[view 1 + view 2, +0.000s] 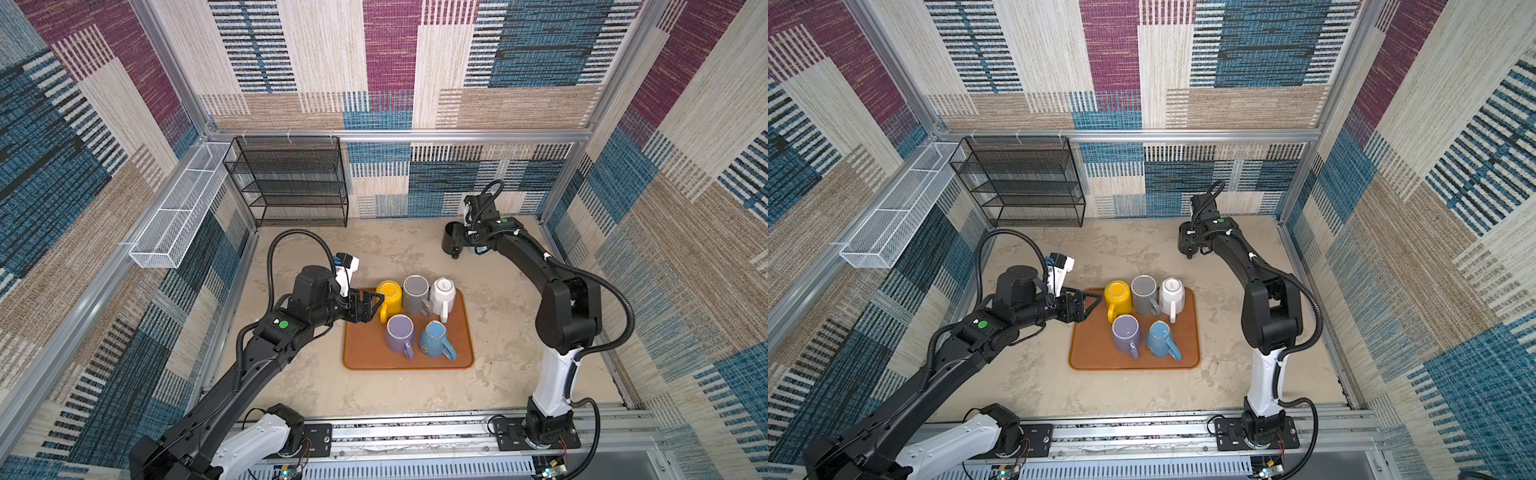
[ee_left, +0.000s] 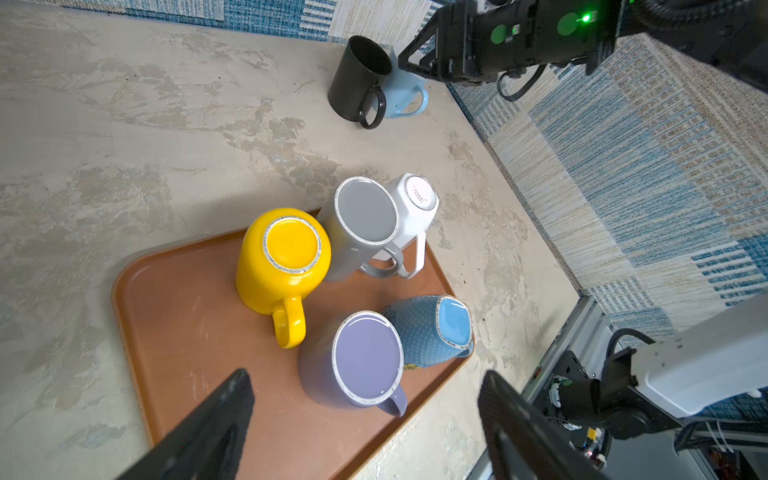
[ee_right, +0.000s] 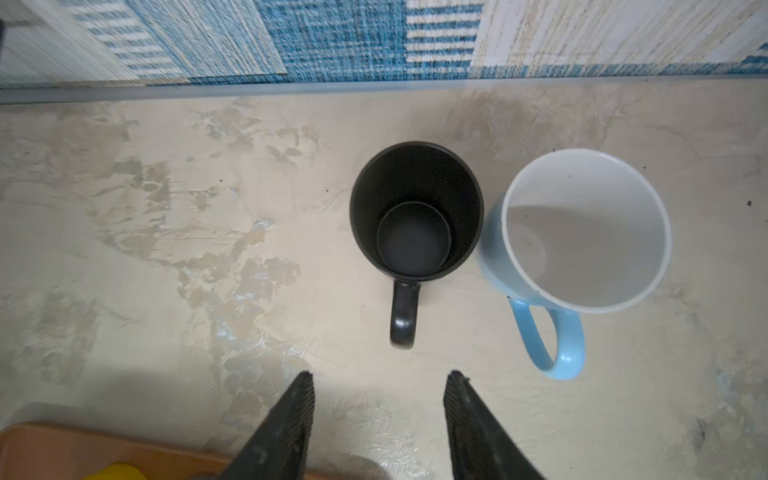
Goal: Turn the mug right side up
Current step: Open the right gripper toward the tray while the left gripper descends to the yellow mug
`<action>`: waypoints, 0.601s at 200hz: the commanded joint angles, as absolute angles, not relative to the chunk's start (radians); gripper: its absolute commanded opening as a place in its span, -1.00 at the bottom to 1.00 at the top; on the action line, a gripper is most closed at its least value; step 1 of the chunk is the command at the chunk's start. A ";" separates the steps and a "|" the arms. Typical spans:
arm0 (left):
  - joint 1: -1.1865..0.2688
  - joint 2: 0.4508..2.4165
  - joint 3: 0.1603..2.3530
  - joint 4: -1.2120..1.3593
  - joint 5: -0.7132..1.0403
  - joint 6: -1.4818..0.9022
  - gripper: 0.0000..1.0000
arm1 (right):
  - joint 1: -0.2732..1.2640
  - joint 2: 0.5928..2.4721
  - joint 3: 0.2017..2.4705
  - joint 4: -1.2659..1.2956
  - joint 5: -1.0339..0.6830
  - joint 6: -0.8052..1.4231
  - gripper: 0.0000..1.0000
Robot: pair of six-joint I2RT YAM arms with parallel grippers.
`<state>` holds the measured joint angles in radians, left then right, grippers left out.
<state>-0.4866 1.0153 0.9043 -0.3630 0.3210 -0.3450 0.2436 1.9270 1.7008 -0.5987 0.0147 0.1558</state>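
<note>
Right end effector (image 3: pixel 379 397): parted, empty, clear of upright black mug (image 3: pixel 415 212).
Left end effector (image 1: pixel 374 308): wide, poised beside inverted yellow mug (image 1: pixel 389 296) for grasping.

Legible text, brands, numbers: none. Small printed mark on upturned base of white mug (image 2: pixel 420 195), too fine to read. Plain green round sticker (image 1: pixel 283 324) on left arm, unlettered.

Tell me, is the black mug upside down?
No, the black mug stands mouth up, its inside showing, beside the light blue mug.
</note>
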 commanded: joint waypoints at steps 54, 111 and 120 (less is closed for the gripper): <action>-0.488 1.068 0.901 -0.413 0.256 -0.344 0.72 | 0.245 1.645 1.361 -0.234 -0.283 0.182 0.02; -0.519 1.168 0.906 -0.456 0.130 -0.354 0.72 | 0.271 1.459 1.129 -0.049 -0.409 0.200 0.03; -0.530 1.190 0.910 -0.458 0.106 -0.359 0.72 | 0.280 1.428 1.089 -0.012 -0.425 0.194 0.05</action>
